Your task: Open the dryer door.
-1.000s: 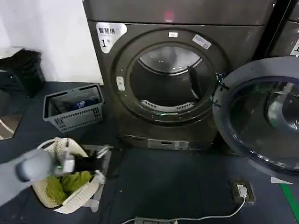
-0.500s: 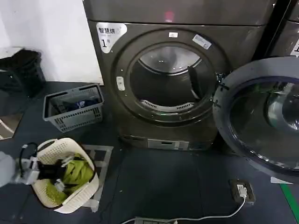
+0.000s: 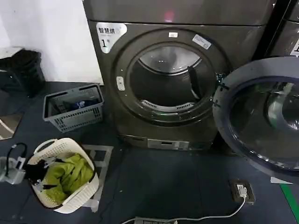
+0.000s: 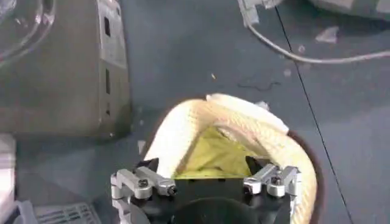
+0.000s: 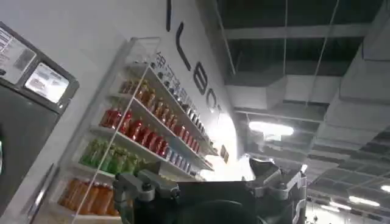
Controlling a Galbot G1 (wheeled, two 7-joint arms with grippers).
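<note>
Well right of the left gripper's (image 4: 207, 182) empty, spread fingers (image 4: 143, 182), the dryer door (image 3: 261, 114) hangs open.

The dryer door (image 3: 261, 119) hangs swung open, right of the dryer (image 3: 173, 79).

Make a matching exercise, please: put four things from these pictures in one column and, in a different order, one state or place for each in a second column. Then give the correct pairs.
Things
1. dryer door
2. white laundry basket
3. grey crate
4. left gripper

States or places
A. holds green cloth
B. swung wide open to the right of the dryer
C. at the head view's left edge, beside the white basket
D. on the floor by the wall, left of the dryer

Pairs: 1-B, 2-A, 3-D, 4-C
</note>
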